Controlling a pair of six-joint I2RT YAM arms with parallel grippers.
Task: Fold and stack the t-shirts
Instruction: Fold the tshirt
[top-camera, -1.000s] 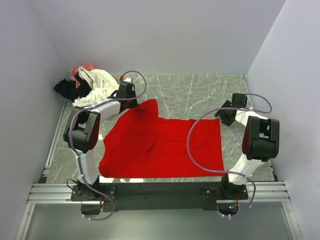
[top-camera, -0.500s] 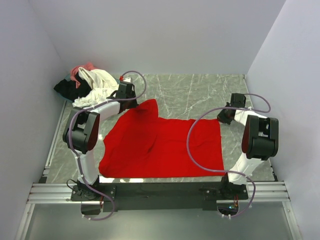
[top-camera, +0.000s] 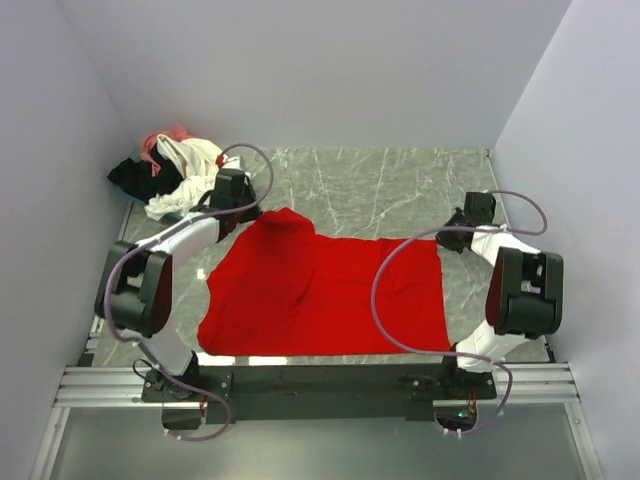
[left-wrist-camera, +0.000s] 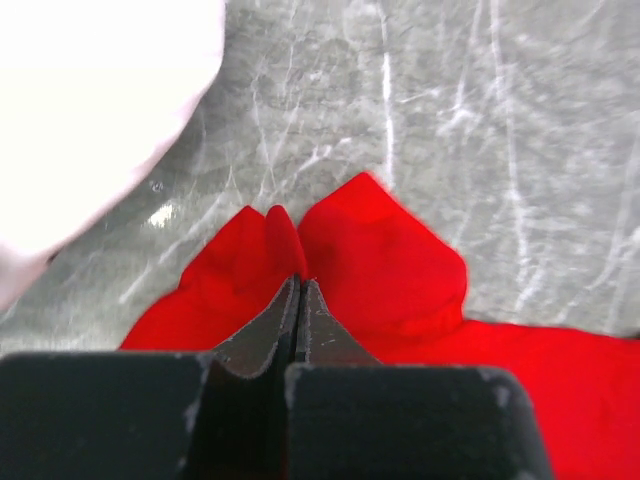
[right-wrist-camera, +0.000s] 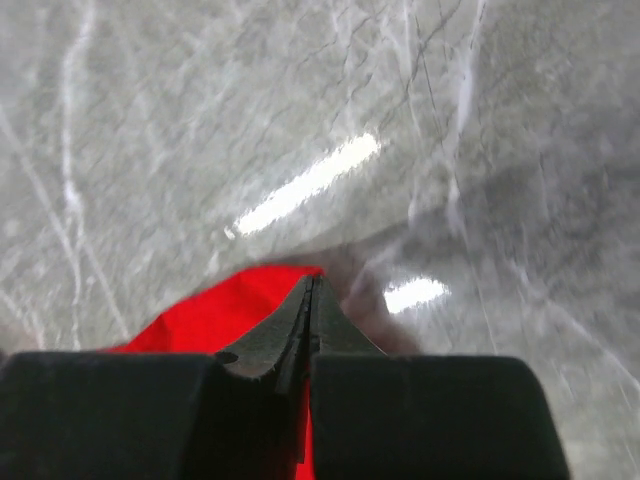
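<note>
Red shirt lies spread out mid-frame in my top view. My left gripper is clamped on its bunched upper-left bit, and my right gripper pinches its upper-right corner. Other shirts are heaped upper left.

A plain bright red cloth t-shirt, a grey white-veined marble-patterned table, and a crumpled heap of cream-white, black and pink cloth shirts.
</note>
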